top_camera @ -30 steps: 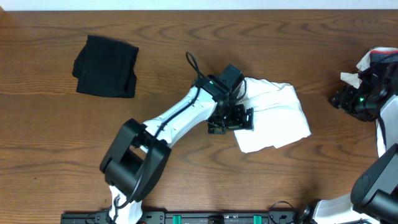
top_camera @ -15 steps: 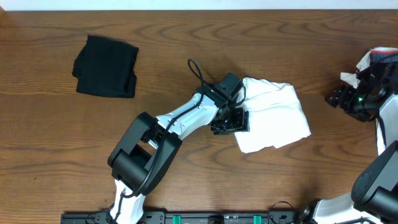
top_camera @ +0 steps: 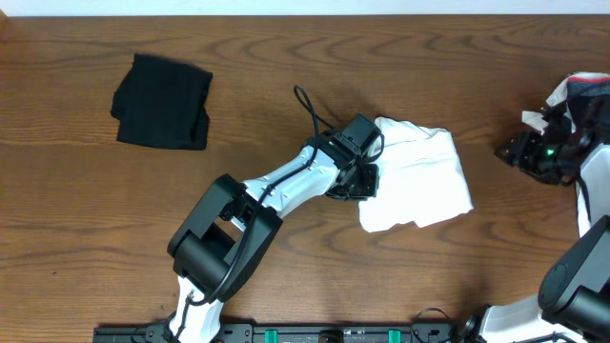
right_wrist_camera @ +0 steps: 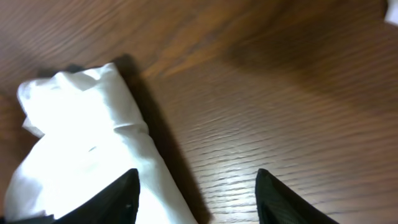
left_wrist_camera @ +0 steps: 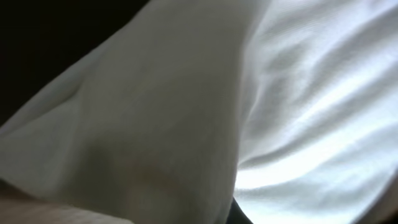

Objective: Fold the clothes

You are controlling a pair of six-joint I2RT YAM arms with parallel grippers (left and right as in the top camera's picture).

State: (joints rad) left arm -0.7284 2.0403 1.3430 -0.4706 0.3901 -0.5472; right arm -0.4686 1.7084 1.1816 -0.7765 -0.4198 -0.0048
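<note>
A crumpled white garment (top_camera: 424,176) lies at the middle of the table. My left gripper (top_camera: 360,179) is pressed into its left edge. White fabric (left_wrist_camera: 186,112) fills most of the left wrist view and hides the fingers; the gripper is shut on that cloth. A folded black garment (top_camera: 162,102) rests at the far left. At the far right, my right gripper (top_camera: 512,150) (right_wrist_camera: 196,186) hovers over bare wood, open with nothing between its fingers. A fold of white cloth (right_wrist_camera: 81,143) lies beside its left finger (right_wrist_camera: 121,196).
More white clothes (top_camera: 572,95) are bunched at the table's right edge, behind the right arm. The left arm's links (top_camera: 276,186) stretch from the front edge to the white garment. Bare wood (top_camera: 286,76) lies between the black and white garments.
The left gripper has shut on the white garment's left edge, and the garment's lower right corner has drawn in slightly. The right gripper has crept left and narrowed a little.
</note>
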